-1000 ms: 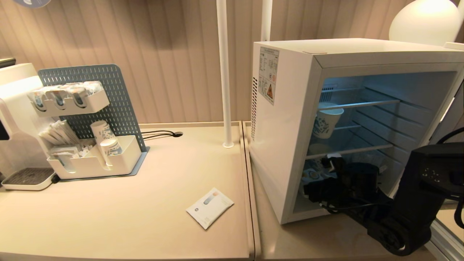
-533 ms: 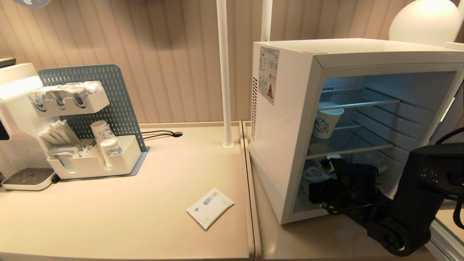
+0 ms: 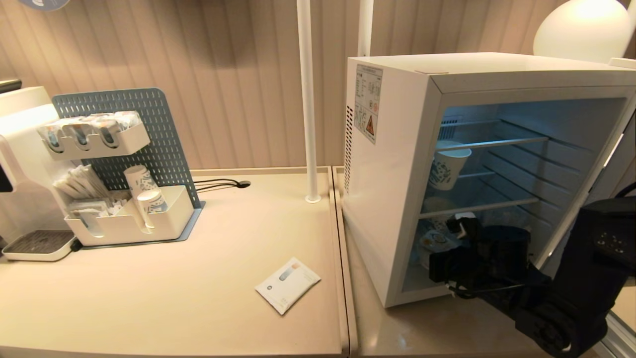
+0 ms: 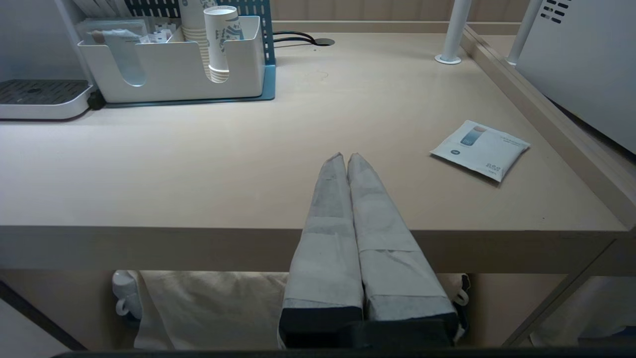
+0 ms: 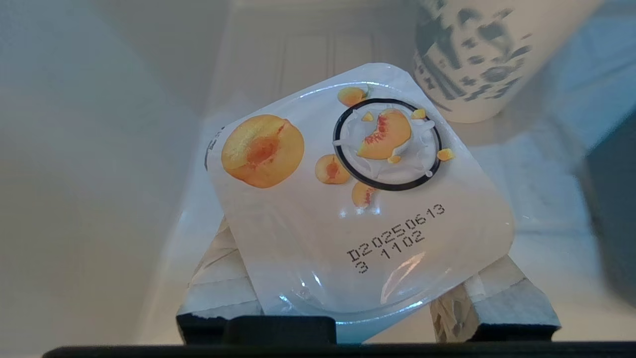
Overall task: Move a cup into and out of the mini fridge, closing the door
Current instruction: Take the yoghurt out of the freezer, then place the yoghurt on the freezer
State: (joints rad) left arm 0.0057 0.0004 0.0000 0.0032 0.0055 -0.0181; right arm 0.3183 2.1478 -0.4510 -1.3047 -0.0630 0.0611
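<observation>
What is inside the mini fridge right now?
A paper cup on the middle shelf; below, the right end effector grips the cup. The arm hides the rest of the bottom.

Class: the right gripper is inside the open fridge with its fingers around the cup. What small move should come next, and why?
Probably draw the cup straight back out through the fridge opening. The right gripper has a finger on each side of it, on the bottom level, with a paper cup close behind and a shelf above.

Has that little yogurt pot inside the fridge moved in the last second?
Yes. The cup has shifted slightly rightward, outward toward the mini fridge opening, held in the right end effector.
</observation>
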